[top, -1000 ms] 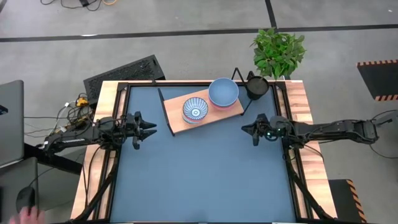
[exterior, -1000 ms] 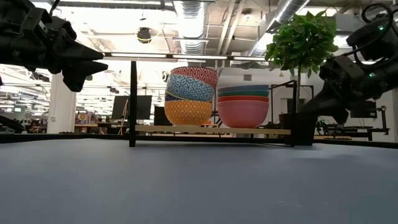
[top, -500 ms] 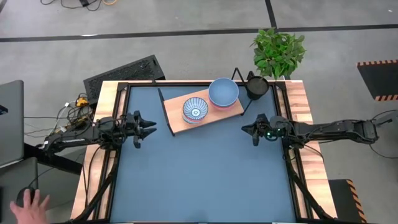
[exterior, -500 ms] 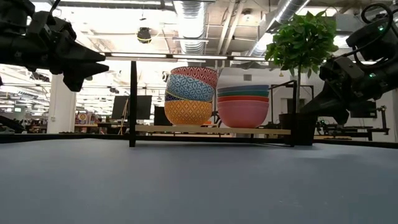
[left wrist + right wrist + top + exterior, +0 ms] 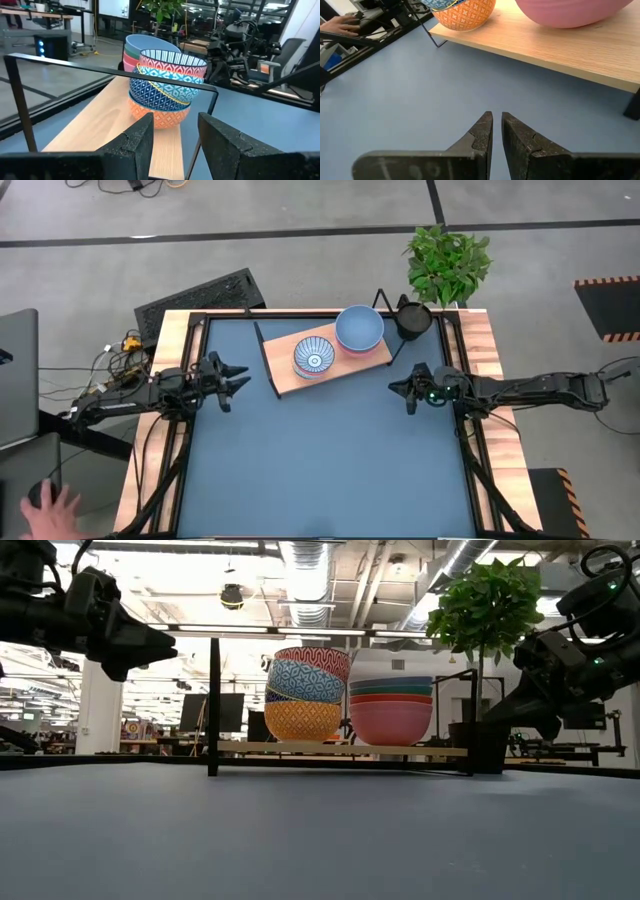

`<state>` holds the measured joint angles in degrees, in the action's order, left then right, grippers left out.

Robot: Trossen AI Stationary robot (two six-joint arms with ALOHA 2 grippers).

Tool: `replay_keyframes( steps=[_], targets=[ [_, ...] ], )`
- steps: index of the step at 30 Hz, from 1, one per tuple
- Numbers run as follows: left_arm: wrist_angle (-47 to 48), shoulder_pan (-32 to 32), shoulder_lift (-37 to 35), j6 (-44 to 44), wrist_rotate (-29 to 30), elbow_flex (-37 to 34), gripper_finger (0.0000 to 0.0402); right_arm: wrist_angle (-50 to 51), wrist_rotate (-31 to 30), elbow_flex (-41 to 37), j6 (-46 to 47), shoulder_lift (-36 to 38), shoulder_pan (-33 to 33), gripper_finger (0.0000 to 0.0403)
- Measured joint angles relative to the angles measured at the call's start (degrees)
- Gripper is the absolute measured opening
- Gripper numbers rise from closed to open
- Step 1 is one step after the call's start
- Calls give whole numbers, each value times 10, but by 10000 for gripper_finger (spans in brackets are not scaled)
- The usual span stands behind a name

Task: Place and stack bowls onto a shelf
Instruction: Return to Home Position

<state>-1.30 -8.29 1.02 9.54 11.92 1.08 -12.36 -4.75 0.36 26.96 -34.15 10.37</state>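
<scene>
Bowls [image 5: 314, 357] stacked on shelf [image 5: 284, 376], black pot [image 5: 413, 319] beside, plant [image 5: 447, 262] beyond.

The shelf [image 5: 283, 373], a light-wood board in a thin black wire frame, is sitting slantwise between the two hands, just ahead of the left gripper [image 5: 240, 382] and a little beyond the right gripper [image 5: 402, 391]. Two stacks of bowls are standing upright on it, close beside each other. Nearer the left gripper, an orange-patterned bowl [image 5: 302, 722] is carrying two blue-patterned bowls [image 5: 303, 681] slightly askew, with a red-patterned bowl [image 5: 318, 660], striped blue and white inside, sitting on top. Nearer the right gripper, a pink bowl [image 5: 390, 723] is holding a red bowl [image 5: 390, 698], a green bowl [image 5: 390, 687] and a pale blue bowl [image 5: 359, 328], nested level.
</scene>
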Motion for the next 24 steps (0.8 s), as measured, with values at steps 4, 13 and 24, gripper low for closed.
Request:
replay_keyframes(
  steps=[4,13,24],
  targets=[
    [1,0,0,0,4,1,139,0,0,0,0,0,0,66],
    [3,0,0,1,5,2,139,0,0,0,0,0,0,66],
    [4,-1,0,1,8,2,139,0,0,0,0,0,0,66]
  ],
)
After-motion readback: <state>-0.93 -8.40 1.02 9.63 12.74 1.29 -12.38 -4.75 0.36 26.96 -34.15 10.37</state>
